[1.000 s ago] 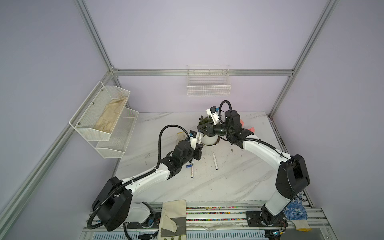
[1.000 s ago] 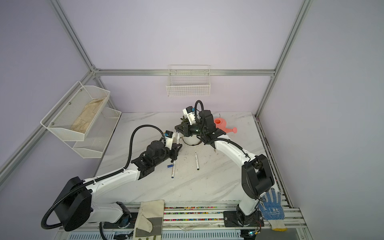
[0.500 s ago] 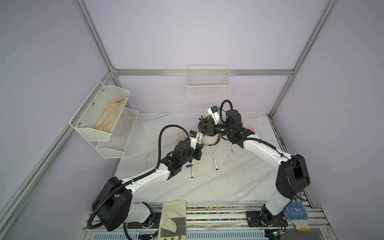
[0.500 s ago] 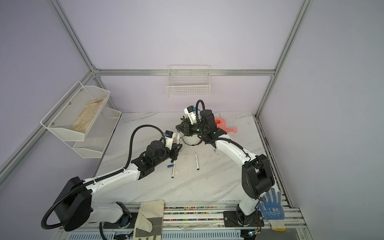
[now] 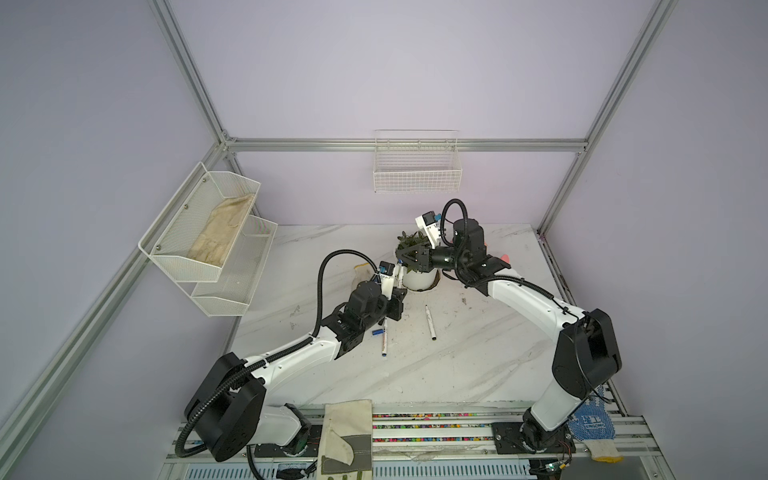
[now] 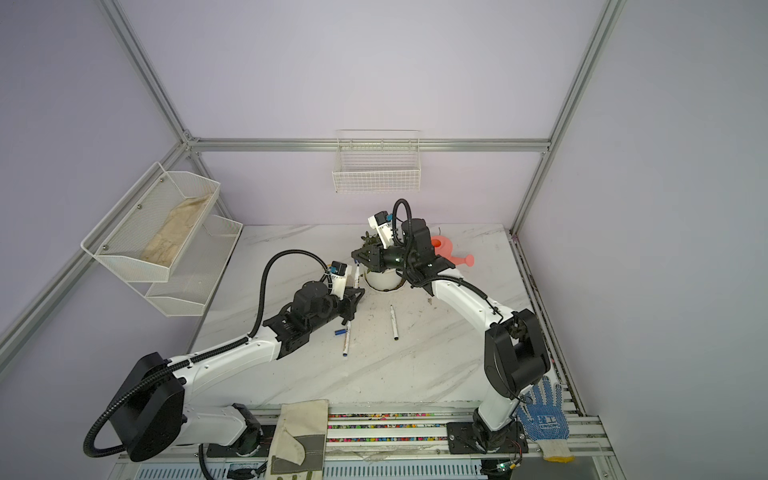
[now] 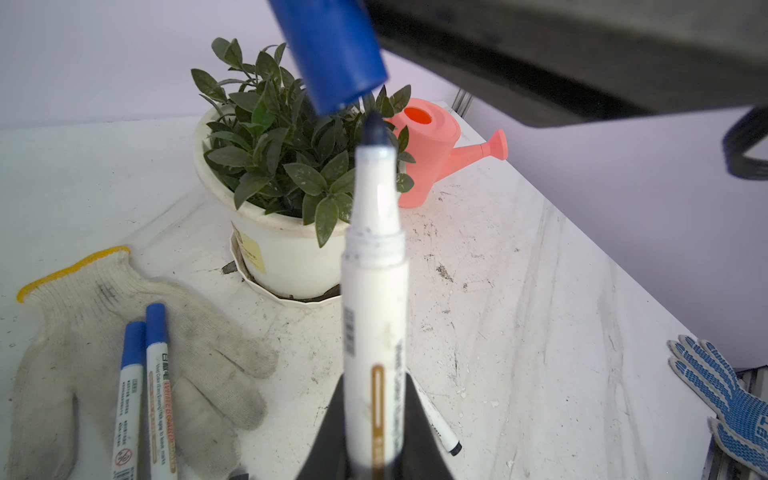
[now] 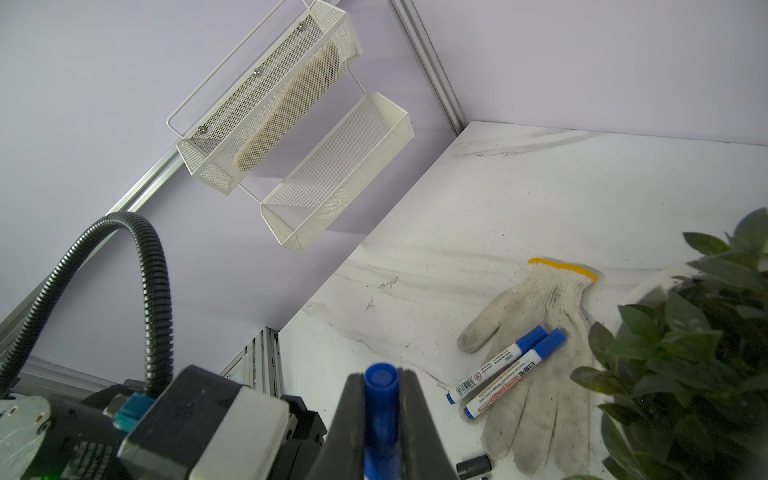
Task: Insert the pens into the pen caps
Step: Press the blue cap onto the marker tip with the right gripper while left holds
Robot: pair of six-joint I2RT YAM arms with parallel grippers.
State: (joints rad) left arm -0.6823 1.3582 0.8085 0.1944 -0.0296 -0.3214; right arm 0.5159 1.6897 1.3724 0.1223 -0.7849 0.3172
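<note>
My left gripper (image 7: pixel 376 390) is shut on an uncapped white pen (image 7: pixel 374 291) that points up at a blue pen cap (image 7: pixel 332 54). My right gripper (image 8: pixel 381 380) is shut on that cap (image 8: pixel 380 399). The dark pen tip sits just below the cap's mouth, a little off to one side. In both top views the two grippers (image 5: pixel 397 297) (image 5: pixel 405 259) meet beside the plant pot. Two uncapped pens (image 5: pixel 385 338) (image 5: pixel 430 322) and a loose blue cap (image 5: pixel 377 332) lie on the table. Two capped pens (image 8: pixel 498 365) rest on a glove, with a black cap (image 8: pixel 473 464) close by.
A potted plant (image 5: pixel 417 278) stands right behind the grippers, with a pink watering can (image 6: pixel 446 249) beyond it. A white knit glove (image 7: pixel 124 332) lies to the left of the pot. A mesh shelf (image 5: pixel 208 232) hangs on the left wall and a wire basket (image 5: pixel 415 174) on the back wall.
My right gripper has edged slightly right with the blue cap. The left arm has stayed put.
</note>
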